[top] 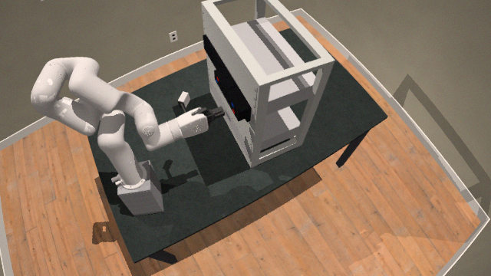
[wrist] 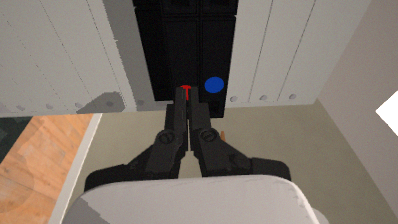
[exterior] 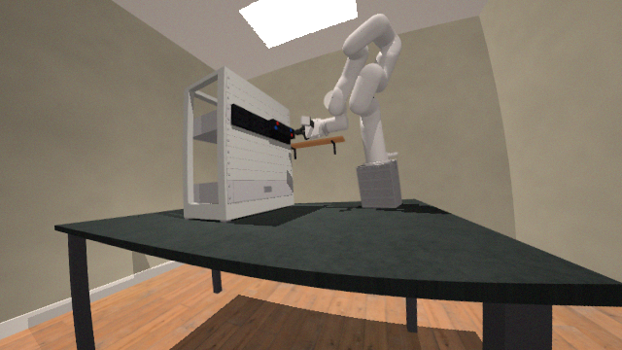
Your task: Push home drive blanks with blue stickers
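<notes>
The white rack (top: 265, 77) stands on the dark table and carries a black storage chassis (top: 226, 86) in its front. In the wrist view, two blanks stand side by side at the chassis end: one with a red sticker (wrist: 186, 88) and one with a blue sticker (wrist: 214, 84). My gripper (wrist: 187, 101) is shut and empty. Its tips point straight at the red-sticker blank and partly cover that sticker; I cannot tell whether they touch it. The blue sticker lies just to the right of the tips. The top view shows the gripper (top: 220, 113) at the chassis' near end, and further stickers (top: 219, 80) along the chassis.
The rack's white front panels (wrist: 60, 55) flank the chassis on both sides. A small white block (top: 183, 98) rides on the wrist. The arm's base (top: 140, 192) stands at the table's near left. A wooden wall shelf (exterior: 318, 142) hangs behind the gripper in the exterior view.
</notes>
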{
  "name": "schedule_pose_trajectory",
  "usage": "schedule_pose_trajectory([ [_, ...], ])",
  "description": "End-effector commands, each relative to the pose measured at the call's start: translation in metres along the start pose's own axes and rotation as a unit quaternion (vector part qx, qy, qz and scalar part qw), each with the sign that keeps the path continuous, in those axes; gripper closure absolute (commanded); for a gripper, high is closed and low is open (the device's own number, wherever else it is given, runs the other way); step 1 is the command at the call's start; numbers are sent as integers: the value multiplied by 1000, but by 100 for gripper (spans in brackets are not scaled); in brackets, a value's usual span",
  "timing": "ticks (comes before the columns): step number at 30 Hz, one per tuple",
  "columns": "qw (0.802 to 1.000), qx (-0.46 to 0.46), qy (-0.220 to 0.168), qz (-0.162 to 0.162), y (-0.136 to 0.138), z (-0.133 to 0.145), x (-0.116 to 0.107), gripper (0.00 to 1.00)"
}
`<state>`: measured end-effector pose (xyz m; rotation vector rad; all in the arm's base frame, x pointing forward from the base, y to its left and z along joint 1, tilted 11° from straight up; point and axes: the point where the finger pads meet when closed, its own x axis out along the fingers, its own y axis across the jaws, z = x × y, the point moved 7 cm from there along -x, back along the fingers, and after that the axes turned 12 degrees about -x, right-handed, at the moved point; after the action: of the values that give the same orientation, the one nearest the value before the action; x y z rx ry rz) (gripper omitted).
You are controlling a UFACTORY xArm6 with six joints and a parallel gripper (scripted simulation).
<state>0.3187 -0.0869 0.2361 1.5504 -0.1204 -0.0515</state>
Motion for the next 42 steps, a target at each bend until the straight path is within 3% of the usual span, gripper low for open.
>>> schedule_pose_trajectory([
  [1,1000,-1,-1,1,4,-19,-4,100],
  [8,1000,-1,-1,1,11,-59,-14,100],
  [19,1000,-1,-1,1,16,-98,-24,100],
  [32,1000,-1,-1,1,18,-107,-26,100],
  [36,1000,-1,-1,1,18,-107,-16,100],
  [42,1000,-1,-1,1,18,-107,17,100],
])
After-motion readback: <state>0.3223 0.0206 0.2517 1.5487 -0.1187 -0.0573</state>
